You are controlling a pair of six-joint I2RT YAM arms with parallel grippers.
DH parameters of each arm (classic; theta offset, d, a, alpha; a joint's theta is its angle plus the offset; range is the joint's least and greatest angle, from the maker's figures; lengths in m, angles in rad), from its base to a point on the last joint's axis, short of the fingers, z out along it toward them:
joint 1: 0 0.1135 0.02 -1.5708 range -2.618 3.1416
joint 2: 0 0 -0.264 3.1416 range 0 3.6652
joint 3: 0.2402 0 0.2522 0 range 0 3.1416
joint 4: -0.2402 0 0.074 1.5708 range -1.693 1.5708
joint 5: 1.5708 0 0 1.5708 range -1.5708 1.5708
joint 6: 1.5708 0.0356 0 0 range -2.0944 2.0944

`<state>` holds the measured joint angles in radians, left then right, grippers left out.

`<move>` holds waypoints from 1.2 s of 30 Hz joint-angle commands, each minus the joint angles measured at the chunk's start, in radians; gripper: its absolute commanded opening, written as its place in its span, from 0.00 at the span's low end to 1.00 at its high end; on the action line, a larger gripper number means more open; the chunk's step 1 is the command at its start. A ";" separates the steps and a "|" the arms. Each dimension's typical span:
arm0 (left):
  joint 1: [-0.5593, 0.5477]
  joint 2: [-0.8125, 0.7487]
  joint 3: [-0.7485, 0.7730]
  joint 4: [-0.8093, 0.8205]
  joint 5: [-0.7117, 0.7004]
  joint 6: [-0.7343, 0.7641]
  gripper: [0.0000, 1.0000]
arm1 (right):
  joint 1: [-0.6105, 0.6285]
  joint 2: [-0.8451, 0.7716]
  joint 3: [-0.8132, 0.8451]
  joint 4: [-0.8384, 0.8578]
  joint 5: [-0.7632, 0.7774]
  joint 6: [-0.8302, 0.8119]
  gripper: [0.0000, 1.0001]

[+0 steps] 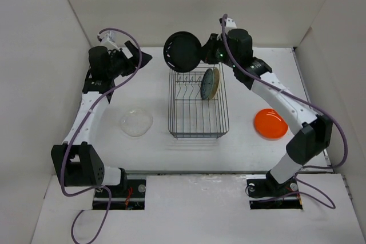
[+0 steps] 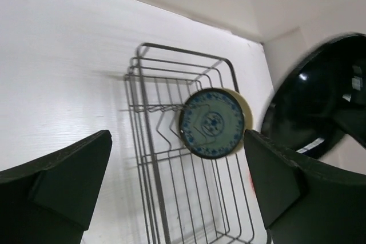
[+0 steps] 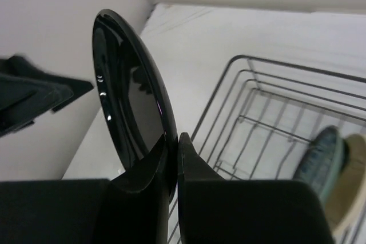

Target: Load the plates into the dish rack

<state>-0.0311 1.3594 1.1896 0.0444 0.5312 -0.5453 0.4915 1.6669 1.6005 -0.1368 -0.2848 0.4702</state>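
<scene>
Seen from above, the right gripper (image 1: 202, 53) is clamped on the rim of the black plate (image 1: 181, 51), holding it on edge over the far left corner of the dish rack (image 1: 197, 136). A teal plate (image 1: 205, 85) and a cream plate (image 1: 213, 82) stand together among the prongs on the rack's far right side. A clear glass plate (image 1: 136, 122) lies on the bench (image 1: 154, 152) left of the rack, and an orange plate (image 1: 270, 123) lies to its right. The left gripper (image 1: 140, 58) hangs left of the rack's far end. The left wrist view shows its fingers wide apart with nothing between them, looking along the rack at the teal plate's face. The right wrist view confirms the pinch on the black plate's lower edge, the plate upright and beside the rack's far wire wall. The step in hand looks like the third loading. Next, the plate likely needs carrying over the rack and lowering into a free slot beside the standing pair, kept upright.
</scene>
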 commanded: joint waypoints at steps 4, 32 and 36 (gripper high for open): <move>0.030 -0.085 -0.010 -0.075 -0.244 -0.047 1.00 | 0.177 -0.036 0.156 -0.362 0.753 -0.004 0.00; 0.066 0.003 0.168 -0.460 -0.675 -0.071 1.00 | 0.265 0.384 0.539 -0.745 1.049 0.202 0.00; 0.066 -0.006 0.177 -0.469 -0.695 -0.071 1.00 | 0.274 0.395 0.527 -0.745 1.049 0.222 0.00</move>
<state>0.0345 1.3769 1.3106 -0.4175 -0.1337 -0.6258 0.7464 2.0663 2.0861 -0.8864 0.7296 0.6605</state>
